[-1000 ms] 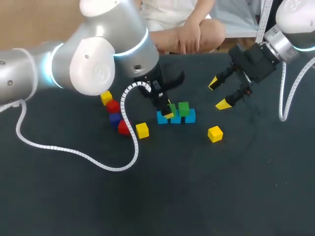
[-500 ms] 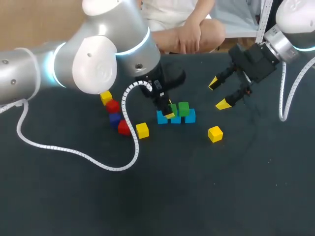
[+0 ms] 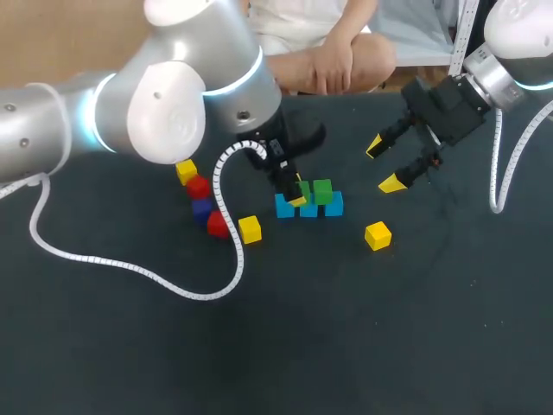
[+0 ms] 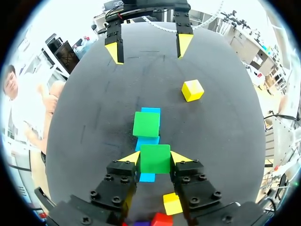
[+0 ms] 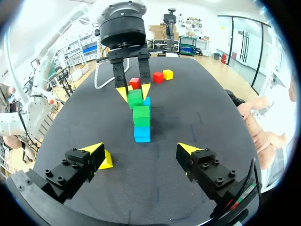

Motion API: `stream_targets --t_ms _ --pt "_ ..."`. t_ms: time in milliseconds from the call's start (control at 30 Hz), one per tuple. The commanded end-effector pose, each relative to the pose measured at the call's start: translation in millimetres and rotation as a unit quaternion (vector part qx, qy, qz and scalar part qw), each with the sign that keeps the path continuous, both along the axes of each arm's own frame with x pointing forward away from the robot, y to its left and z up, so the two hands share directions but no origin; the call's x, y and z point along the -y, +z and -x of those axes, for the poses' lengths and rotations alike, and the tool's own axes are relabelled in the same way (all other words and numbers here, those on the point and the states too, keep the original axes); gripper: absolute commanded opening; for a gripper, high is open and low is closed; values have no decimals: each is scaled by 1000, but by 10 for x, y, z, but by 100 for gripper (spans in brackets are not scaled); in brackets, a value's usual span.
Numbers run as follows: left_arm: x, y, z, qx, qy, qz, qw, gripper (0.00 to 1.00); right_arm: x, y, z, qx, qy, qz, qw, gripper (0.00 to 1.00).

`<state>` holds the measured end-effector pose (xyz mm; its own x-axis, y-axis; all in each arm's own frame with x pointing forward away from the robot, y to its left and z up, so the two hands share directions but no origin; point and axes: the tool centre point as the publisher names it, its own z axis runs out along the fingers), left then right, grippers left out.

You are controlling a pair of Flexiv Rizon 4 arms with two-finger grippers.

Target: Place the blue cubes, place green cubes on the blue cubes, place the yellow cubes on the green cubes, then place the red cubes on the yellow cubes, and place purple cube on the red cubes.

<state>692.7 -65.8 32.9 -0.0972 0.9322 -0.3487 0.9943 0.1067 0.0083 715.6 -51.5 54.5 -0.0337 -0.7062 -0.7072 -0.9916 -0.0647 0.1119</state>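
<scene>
Nearest the robot, on the dark table [image 3: 363, 346], a loop of white coiled cable [image 3: 130, 264] hanging from the left arm [image 3: 164, 104]. Farther out to the right, a lone yellow cube [image 3: 378, 235], flat on the table and apart from all else. At about the same depth to the left, a second yellow cube [image 3: 250, 229], just beside a near red cube [image 3: 217, 225]. Beyond that, in a slanting line running away and leftward, a purple cube [image 3: 201, 208], then a far red cube [image 3: 198, 187], then a far yellow cube [image 3: 186, 171], each close against the next. In the middle, a row of three blue cubes [image 3: 308, 208], side by side with small gaps between them. On top of the row toward its right end, a placed green cube [image 3: 322, 191], free of both grippers. Over the row's left part, a held green cube [image 4: 155, 159], level, pinched from two sides by the yellow tips of the left gripper [image 3: 298, 191], clamped firmly on it, with blue directly beneath in the left wrist view; resting on the blue or just above it, cannot tell. Farther off and to the right, the right gripper [image 3: 384, 165], clear of every cube, fingers spread wide, grasping nothing, facing the row end-on.
</scene>
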Motion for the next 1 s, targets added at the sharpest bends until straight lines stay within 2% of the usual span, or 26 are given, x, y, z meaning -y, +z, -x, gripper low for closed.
stream_targets --t_ms 33,1000 --pt "25 -4 -46 -4 -4 -3 1000 0 0 3 10 1 -1 0 1000 100" --pt "-5 -30 -17 -7 0 -8 1000 0 0 3 10 1 -1 0 1000 100"
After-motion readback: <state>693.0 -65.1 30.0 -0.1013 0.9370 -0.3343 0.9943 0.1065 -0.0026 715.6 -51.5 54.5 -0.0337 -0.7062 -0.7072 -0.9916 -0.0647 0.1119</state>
